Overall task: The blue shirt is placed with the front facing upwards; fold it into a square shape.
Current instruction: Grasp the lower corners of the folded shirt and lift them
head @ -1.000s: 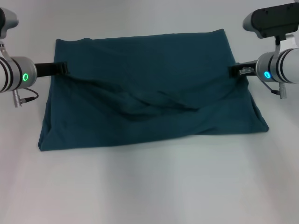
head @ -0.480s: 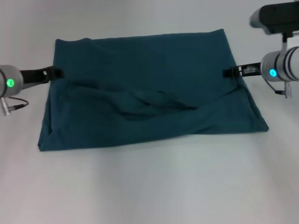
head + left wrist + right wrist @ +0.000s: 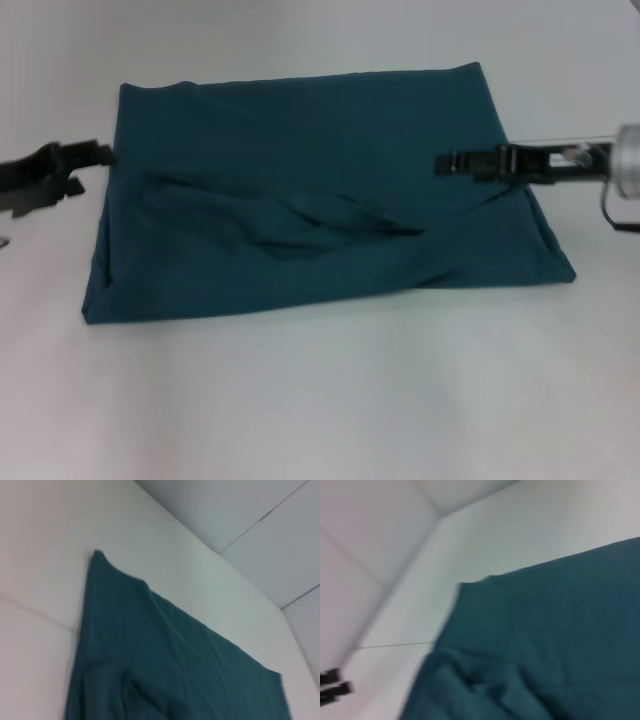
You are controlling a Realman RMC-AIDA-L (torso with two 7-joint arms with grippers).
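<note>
While folding: the blue shirt [image 3: 320, 200] lies as a wide rumpled rectangle on the table [image 3: 320, 400], print hidden.
Left claw [image 3: 95, 157]: just off shirt's edge, empty, grip unclear.
Right claw [image 3: 447, 163]: over shirt, grip unclear.
Left to do: narrowing into a square.

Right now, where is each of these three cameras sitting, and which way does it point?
Head view: on the robot's head, looking forward and down at the blue shirt on the table; the left gripper and right gripper show.
Left wrist view: on the left arm, looking across the shirt; none of the robot shows.
Right wrist view: on the right arm, facing the shirt; the left gripper shows far off.
All three share the shirt.
</note>
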